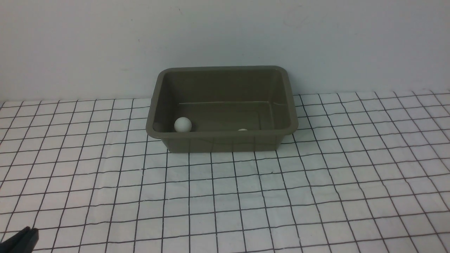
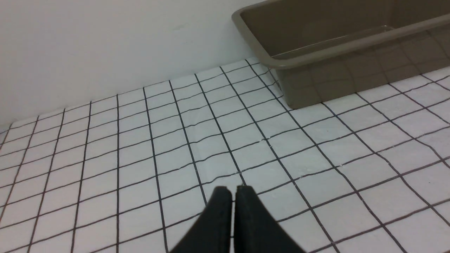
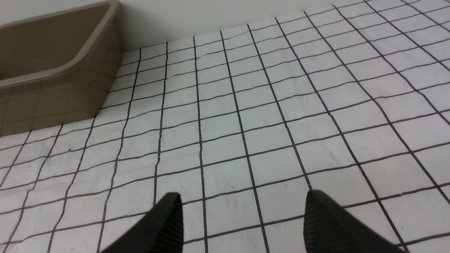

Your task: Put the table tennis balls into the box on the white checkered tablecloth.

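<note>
The olive-grey box (image 1: pixel 222 135) stands at the back middle of the white checkered tablecloth (image 1: pixel 225 196). One white table tennis ball (image 1: pixel 182 124) lies inside it near its front left corner. The top of a second ball (image 1: pixel 242 129) peeks over the front rim. My left gripper (image 2: pixel 233 191) is shut and empty, high over the cloth at the near left; its tip (image 1: pixel 30 233) shows in the front view's corner. My right gripper (image 3: pixel 242 205) stands open over bare cloth, holding nothing; it is out of the front view. The box (image 2: pixel 337 45) (image 3: pixel 52 70) lies well ahead of both grippers.
A plain pale wall (image 1: pixel 225 35) rises directly behind the box and the cloth's far edge.
</note>
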Controlling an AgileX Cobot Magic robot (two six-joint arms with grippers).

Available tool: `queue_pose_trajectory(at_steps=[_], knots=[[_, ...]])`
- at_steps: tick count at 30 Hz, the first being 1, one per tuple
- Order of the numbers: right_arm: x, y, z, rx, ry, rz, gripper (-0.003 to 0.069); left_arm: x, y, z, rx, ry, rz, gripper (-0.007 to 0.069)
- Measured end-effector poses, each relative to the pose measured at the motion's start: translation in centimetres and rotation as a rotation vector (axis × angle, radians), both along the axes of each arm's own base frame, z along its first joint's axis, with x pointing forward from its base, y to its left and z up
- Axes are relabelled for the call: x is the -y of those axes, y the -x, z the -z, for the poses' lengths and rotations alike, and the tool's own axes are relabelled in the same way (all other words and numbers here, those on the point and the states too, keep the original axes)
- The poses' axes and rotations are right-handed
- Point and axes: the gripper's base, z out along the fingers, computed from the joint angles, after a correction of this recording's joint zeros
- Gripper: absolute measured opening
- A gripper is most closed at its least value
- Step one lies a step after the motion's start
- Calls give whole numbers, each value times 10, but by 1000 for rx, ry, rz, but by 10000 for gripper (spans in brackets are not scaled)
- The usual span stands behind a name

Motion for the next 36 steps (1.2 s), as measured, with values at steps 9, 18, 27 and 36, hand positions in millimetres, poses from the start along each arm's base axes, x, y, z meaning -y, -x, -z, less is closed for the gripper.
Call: queue_pose_trajectory(at_steps=[9,18,27,36], knots=[[0,0,0,0,0,0,420,-2,-2,0,67,50,-30,-4],[0,0,0,0,0,0,420,-3,-1,14,27,118,-57,-4],[0,0,0,0,0,0,420,-5,3,24,-75,41,-65,-4],[0,0,0,0,0,0,420,-12,9,27,-75,35,-193,-4]])
